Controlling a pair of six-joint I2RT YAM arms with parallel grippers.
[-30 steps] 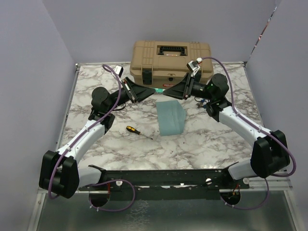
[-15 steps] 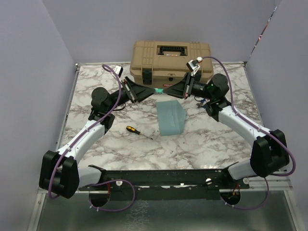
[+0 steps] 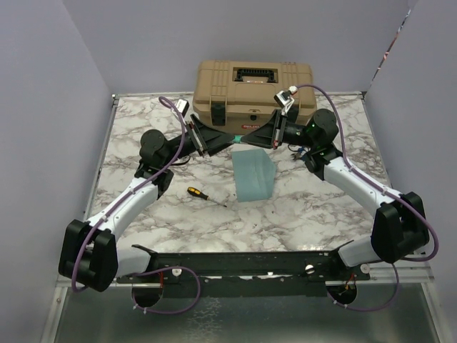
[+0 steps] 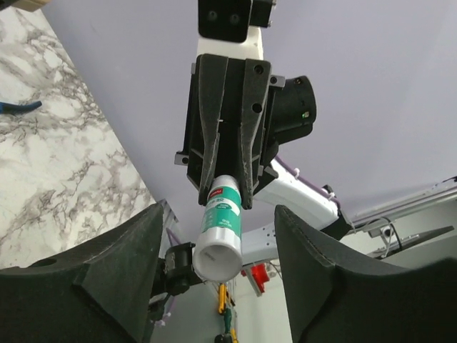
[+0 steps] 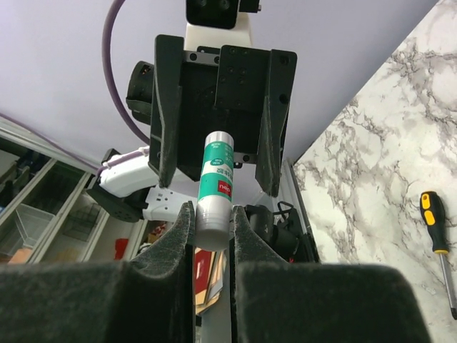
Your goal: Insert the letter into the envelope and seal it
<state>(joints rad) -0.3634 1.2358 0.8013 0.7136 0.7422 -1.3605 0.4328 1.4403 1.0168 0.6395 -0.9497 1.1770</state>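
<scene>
A teal envelope (image 3: 253, 175) lies flat on the marble table (image 3: 321, 207), flap side down, in the middle. The cream letter is not in view. Both grippers meet in the air above the envelope's far edge. My right gripper (image 3: 247, 135) (image 5: 211, 211) is shut on the grey end of a green-and-white glue stick (image 3: 236, 136) (image 5: 216, 179) and holds it level. My left gripper (image 3: 227, 138) (image 4: 218, 214) is open, its jaws spread wide on either side of the stick's white end (image 4: 220, 236) without touching it.
A tan toolbox (image 3: 253, 89) stands at the back, just behind both grippers. A small yellow-and-black screwdriver (image 3: 203, 194) (image 5: 435, 236) lies left of the envelope. Purple walls close in the left, back and right sides.
My left gripper has opened, so its open jaws now stand around the glue stick's free end. The right gripper and the envelope have hardly moved.
</scene>
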